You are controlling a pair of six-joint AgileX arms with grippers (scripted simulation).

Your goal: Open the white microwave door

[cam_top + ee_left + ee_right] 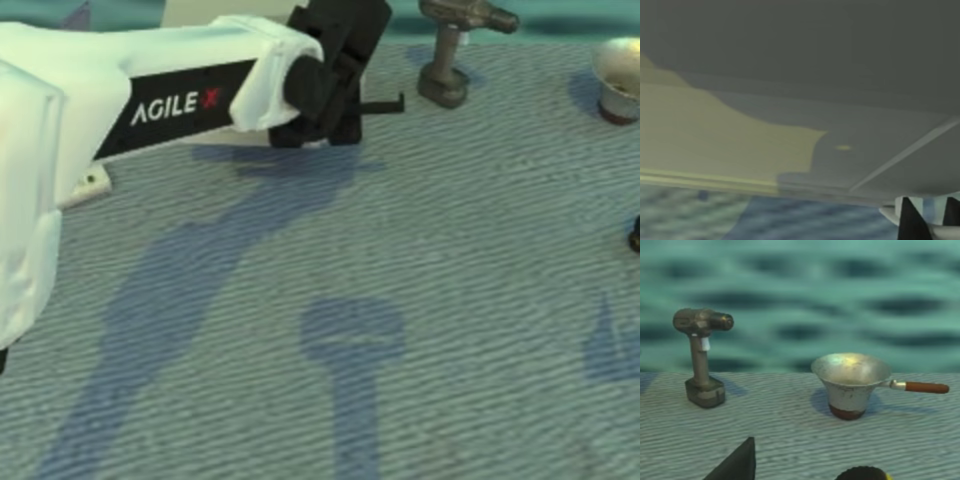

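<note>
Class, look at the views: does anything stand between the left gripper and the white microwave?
Nothing visible does. The left gripper is right at the white microwave, whose surface fills the left wrist view. The drill and saucepan stand off to the right.

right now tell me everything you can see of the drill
The drill stands upright on its blocky base near the table's far edge, toward the top view's right. It looks like dull grey-brown metal, with a slim handle bearing a small white patch and a barrel pointing sideways toward the pan. Nothing touches it but the table; the left gripper is just to its left.
</note>
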